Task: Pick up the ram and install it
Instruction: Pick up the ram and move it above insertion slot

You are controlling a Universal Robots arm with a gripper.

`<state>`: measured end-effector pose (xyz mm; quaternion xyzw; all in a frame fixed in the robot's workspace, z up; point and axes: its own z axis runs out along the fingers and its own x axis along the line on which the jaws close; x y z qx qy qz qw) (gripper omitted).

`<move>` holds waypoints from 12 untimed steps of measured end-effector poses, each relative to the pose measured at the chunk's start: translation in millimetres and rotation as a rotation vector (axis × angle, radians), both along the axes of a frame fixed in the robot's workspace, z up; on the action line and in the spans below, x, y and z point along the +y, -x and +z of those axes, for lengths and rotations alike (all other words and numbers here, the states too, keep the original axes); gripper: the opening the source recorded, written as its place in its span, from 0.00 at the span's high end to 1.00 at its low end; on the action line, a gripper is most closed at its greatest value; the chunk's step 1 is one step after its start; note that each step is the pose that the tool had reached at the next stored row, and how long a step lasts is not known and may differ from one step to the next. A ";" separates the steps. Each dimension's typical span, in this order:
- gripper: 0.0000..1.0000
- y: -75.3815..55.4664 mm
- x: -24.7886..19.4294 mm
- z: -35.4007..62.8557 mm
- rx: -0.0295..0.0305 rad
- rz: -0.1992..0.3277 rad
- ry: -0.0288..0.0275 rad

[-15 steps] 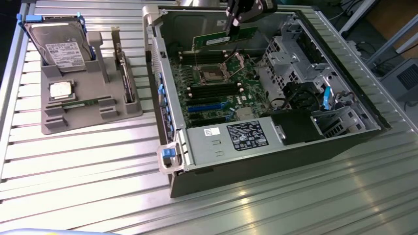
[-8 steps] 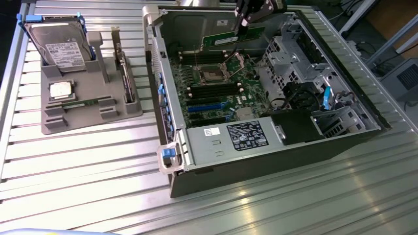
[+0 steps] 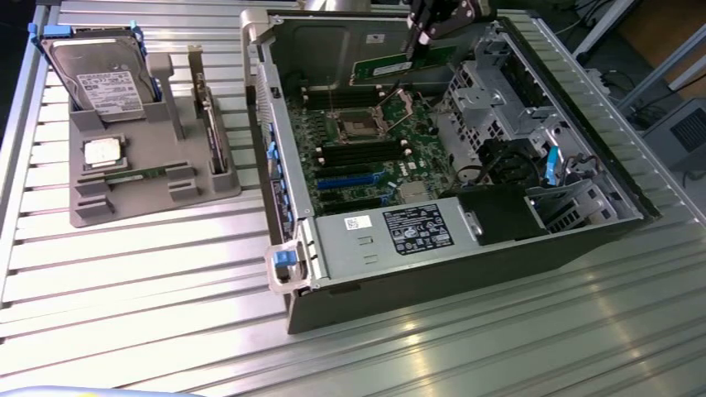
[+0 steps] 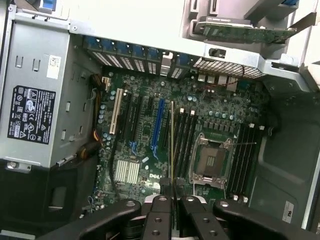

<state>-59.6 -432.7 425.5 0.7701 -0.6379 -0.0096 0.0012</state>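
Note:
My gripper [image 3: 422, 37] is over the far end of the open computer case [image 3: 289, 165], shut on the ram [image 3: 403, 64], a long green stick that hangs above the motherboard [image 3: 375, 157]. In the wrist view the ram [image 4: 172, 140] shows edge-on as a thin line. It runs out from between my fingertips [image 4: 165, 192], and my gripper [image 4: 173, 192] is closed on its middle. The stick lines up above the black memory slots [image 4: 184, 135] beside the empty CPU socket [image 4: 210, 162] and does not touch them.
A grey tray [image 3: 94, 207] at the exterior view's left holds a hard drive [image 3: 105, 78], a silver processor chip [image 3: 102, 152], another green stick [image 3: 138, 174] and an expansion card [image 3: 204, 107]. Inside the case are the power supply [image 3: 386, 236] and a drive cage [image 3: 497, 91].

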 end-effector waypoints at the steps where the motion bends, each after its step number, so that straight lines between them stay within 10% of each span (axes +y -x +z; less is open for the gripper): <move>1: 0.87 -1.6 0.0 0.0 0.0000 0.000 0.0003; 12: 0.87 -26.4 0.0 0.0 0.0000 0.000 0.0029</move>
